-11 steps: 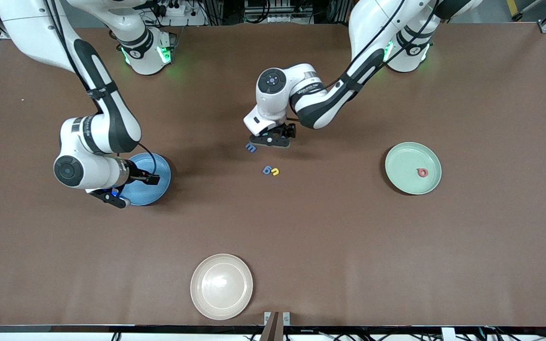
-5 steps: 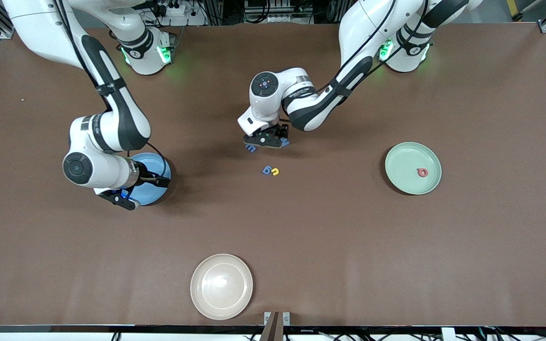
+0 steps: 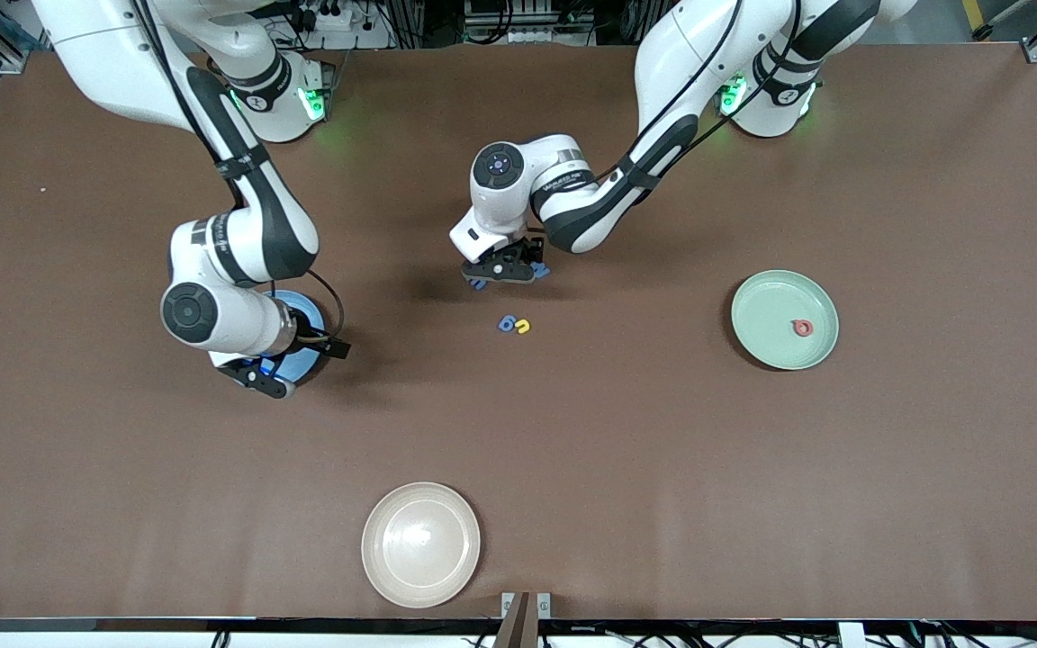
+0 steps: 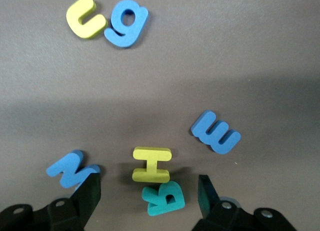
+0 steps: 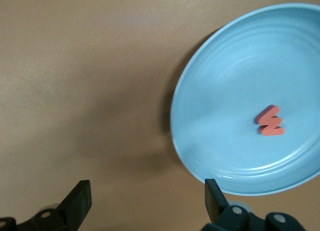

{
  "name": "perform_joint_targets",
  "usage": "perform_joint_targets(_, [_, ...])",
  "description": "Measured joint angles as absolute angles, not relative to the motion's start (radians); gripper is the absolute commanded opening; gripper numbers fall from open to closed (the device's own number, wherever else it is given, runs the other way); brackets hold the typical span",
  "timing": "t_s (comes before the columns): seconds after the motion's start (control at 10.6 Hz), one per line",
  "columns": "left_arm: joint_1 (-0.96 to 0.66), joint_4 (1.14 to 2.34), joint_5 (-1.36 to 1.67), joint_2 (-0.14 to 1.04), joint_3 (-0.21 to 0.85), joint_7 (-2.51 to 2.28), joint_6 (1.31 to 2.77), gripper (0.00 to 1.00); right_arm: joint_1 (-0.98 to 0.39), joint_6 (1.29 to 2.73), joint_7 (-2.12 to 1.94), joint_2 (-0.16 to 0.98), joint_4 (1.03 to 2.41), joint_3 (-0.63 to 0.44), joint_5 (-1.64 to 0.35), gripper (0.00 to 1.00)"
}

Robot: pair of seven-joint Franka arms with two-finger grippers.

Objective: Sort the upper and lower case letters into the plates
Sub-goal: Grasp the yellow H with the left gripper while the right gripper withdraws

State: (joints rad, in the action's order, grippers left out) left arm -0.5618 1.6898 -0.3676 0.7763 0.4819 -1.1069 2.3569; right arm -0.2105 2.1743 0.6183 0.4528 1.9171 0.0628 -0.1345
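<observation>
A brown table (image 3: 626, 468) fills the front view, with metal frames and cables along the edge where the robots' bases stand. Nearest the front camera a cream plate (image 3: 420, 544) lies alone.

The left gripper (image 3: 502, 271) is low over the middle of the table, its fingers (image 4: 87, 196) spread wide and holding nothing. Between them, in the left wrist view, lie a yellow H (image 4: 151, 164) and a teal R (image 4: 163, 200), touching each other. A blue M (image 4: 69, 168) lies just beside one finger, and a blue m (image 4: 216, 133) is near the other. A blue g (image 3: 507, 323) and a yellow letter (image 3: 523, 327) lie together a little nearer to the front camera than this gripper. The left arm reaches in from its base, bent at the elbow.

The right gripper (image 3: 259, 375) hangs at the edge of the blue plate (image 5: 250, 98), wide open and empty. A red-pink letter (image 5: 270, 121) lies in this plate. The right arm folds down sharply.

The green plate (image 3: 784, 319) lies toward the left arm's end of the table, with a red-pink letter (image 3: 804, 328) in it.
</observation>
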Motion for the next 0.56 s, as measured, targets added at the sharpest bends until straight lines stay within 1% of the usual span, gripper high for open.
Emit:
perform_joint_targets(0.19, [-0.569, 1.685, -0.368, 0.784, 0.473, -1.122, 2.362, 0.81, -0.222, 2.185, 0.621, 0.460, 1.917, 0.063, -0.135, 1.00])
perform_joint_targets(0.56, [-0.571, 1.682, -0.368, 0.792, 0.468, -1.139, 2.375, 0.70, -0.245, 2.198, 0.616, 0.460, 1.917, 0.064, -0.134, 1.00])
